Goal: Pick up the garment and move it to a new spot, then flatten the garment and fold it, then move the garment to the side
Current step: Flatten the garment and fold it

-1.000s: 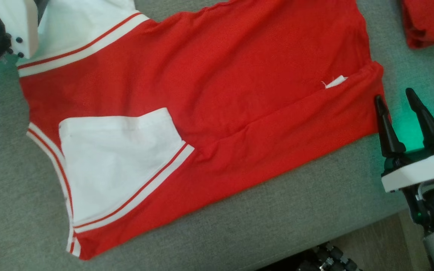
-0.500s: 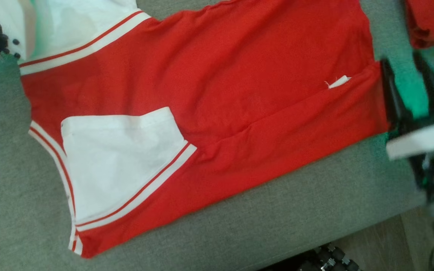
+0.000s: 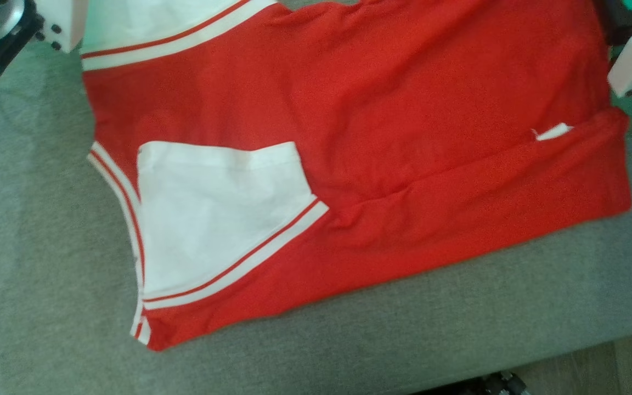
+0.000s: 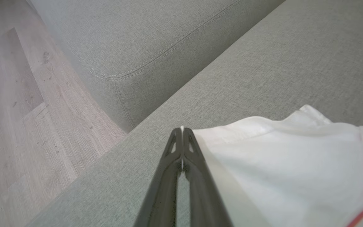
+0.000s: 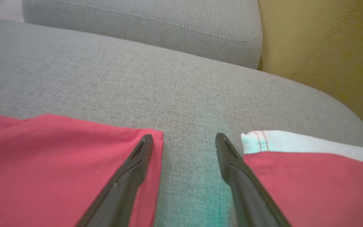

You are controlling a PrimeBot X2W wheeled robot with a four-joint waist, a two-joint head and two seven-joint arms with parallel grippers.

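From above, the red cloth shirt with white sleeves (image 3: 382,104) lies flat on the grey fabric sofa seat (image 3: 349,345), with its top edge cut off. Close up, the left gripper (image 4: 181,129) pinches a white sleeve edge. The right gripper (image 5: 184,136) is spread wide over a red corner, beside another red and white cloth (image 5: 310,176).

Two red garments (image 3: 349,82) (image 5: 310,189), two hands (image 4: 181,130) (image 5: 184,137), one grey sofa (image 3: 30,247)

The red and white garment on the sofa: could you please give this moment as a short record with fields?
surface: grey fabric sofa seat
item: red and white fabric garment, spread out on the seat
left hand: shut on the garment's white corner
right hand: open, fingers either side of bare seat at the garment's red corner
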